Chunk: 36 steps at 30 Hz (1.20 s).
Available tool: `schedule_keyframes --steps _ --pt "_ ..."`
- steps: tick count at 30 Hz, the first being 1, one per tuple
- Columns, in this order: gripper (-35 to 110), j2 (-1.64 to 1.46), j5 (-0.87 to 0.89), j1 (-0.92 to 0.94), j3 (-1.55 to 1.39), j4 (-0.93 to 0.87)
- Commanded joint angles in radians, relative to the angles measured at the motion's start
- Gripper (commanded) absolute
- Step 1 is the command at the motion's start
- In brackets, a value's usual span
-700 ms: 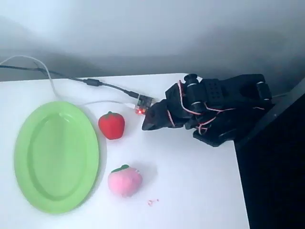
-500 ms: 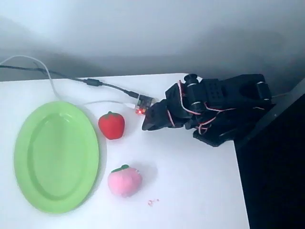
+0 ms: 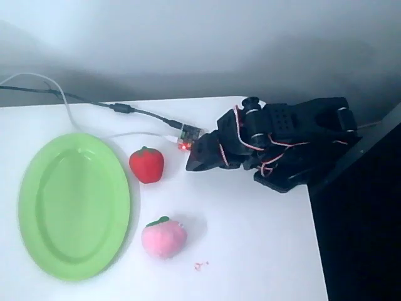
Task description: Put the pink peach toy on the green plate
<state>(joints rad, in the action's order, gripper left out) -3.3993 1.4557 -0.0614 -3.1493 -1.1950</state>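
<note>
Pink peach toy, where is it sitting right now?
In the overhead view the pink peach toy lies on the white table, just right of the green plate's lower rim and below the red strawberry toy.

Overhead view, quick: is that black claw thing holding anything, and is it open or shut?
Gripper: holding nothing; whether its fingers are open or closed cannot be told. It sits folded, apart from the pink peach toy.
</note>
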Motion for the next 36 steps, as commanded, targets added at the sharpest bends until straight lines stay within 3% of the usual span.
schedule_keyframes --steps 1,7,16,20,23,25,28,36 --pt "0 0.052 -0.002 0.014 0.192 0.032" --pt "0 0.454 0.110 -0.110 0.733 0.190" --pt "0 1.091 0.170 -0.310 1.333 0.110" --pt "0 1.230 0.328 -0.433 1.411 0.074" --pt "0 1.284 0.360 -0.512 1.404 -0.077" --pt "0 1.292 0.483 -0.551 1.384 -0.129" --pt "13 1.307 0.609 -0.588 1.365 -0.163" --pt "36 1.453 0.595 -0.588 1.466 -0.147"
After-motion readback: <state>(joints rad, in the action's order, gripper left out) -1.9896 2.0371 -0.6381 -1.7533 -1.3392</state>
